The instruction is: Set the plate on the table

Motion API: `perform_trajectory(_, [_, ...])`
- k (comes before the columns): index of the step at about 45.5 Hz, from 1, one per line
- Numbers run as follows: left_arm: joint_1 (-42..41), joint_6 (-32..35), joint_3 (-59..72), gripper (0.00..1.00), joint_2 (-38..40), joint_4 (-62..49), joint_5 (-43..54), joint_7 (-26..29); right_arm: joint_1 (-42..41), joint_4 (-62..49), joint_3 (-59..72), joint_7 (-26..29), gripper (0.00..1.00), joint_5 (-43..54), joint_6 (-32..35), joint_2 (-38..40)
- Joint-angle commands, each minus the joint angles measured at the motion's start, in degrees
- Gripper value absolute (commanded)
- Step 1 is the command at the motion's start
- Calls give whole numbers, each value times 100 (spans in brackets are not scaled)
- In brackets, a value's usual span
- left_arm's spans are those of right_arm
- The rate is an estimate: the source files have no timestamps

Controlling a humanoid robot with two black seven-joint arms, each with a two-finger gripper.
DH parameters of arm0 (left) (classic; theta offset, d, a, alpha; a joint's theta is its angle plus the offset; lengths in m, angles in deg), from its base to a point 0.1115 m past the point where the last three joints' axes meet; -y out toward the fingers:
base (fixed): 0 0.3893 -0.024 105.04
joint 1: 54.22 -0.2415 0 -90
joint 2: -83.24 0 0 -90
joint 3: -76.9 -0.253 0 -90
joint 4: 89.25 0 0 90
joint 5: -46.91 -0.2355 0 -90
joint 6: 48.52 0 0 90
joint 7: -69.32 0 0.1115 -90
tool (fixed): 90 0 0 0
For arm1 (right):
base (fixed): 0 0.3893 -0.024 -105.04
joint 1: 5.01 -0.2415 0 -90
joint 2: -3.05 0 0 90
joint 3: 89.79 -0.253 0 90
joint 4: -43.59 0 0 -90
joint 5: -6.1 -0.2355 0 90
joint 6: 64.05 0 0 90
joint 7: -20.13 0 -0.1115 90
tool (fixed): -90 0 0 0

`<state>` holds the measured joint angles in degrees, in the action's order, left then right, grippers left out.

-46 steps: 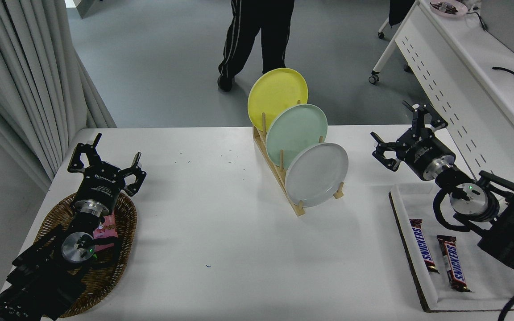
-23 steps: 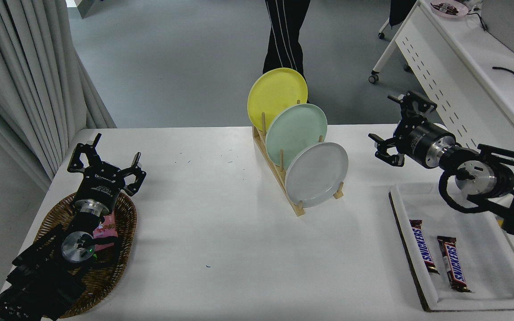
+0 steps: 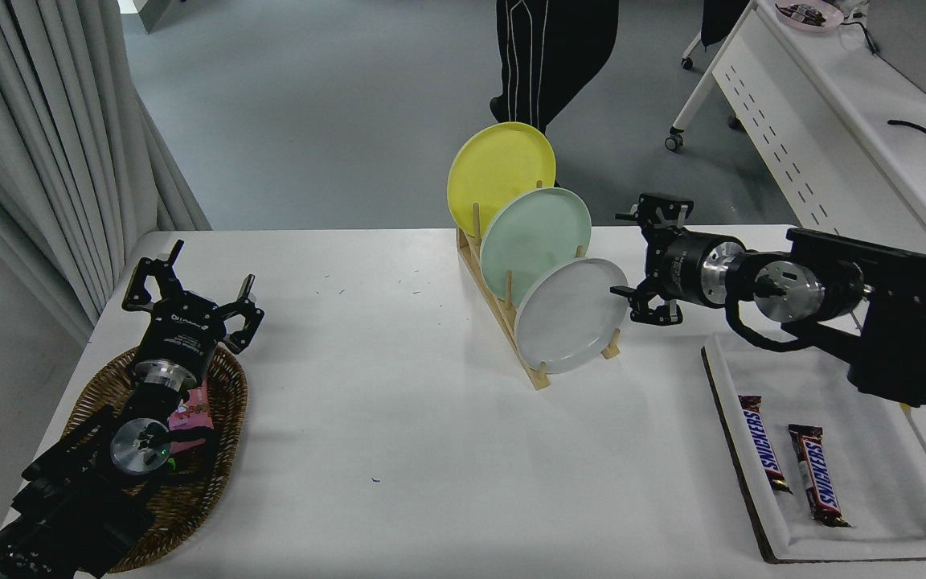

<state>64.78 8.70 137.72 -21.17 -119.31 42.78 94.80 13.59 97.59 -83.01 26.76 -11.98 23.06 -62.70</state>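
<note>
The light grey plate (image 3: pixel 570 315) stands on edge in the front slot of a wooden rack (image 3: pixel 501 315) on the white table (image 3: pixel 399 434). A mint green plate (image 3: pixel 534 231) and a yellow plate (image 3: pixel 498 173) stand behind it in the same rack. My right gripper (image 3: pixel 633 256) is open and points left, its fingers spread just right of the grey plate's right rim, the lower fingertip (image 3: pixel 620 291) close to that rim. It holds nothing. My left gripper (image 3: pixel 190 283) is open and parked at the lower left over a wicker basket (image 3: pixel 190 490).
A white tray (image 3: pixel 873 515) with two Snickers bars (image 3: pixel 762 453) lies at the front right under my right arm. A pink packet (image 3: pixel 192 414) lies in the basket. A person's legs (image 3: pixel 547 48) are beyond the far edge. A white perforated desk (image 3: pixel 825 153) stands at the right.
My right arm has swung left and turned level, bringing the open gripper from the table's right edge to just beside the grey plate's rim. The person behind has walked to the right.
</note>
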Motion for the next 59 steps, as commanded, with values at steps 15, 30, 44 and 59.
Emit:
perform_trajectory(15, [0, 0, 0, 100, 0, 0, 0, 1, -40, -372, -159, 199, 100, 1070, -18, -667])
perform_trajectory(30, [0, 0, 0, 100, 0, 0, 0, 1, 48, -829, -291, 199, 85, 806, 8, -1062])
perform_trajectory(44, [0, 0, 0, 100, 0, 0, 0, 1, 39, -829, -291, 207, 58, 595, 17, -1054])
perform_trajectory(59, [0, 0, 0, 100, 0, 0, 0, 1, 57, -777, -283, 243, 51, 516, -27, -1036])
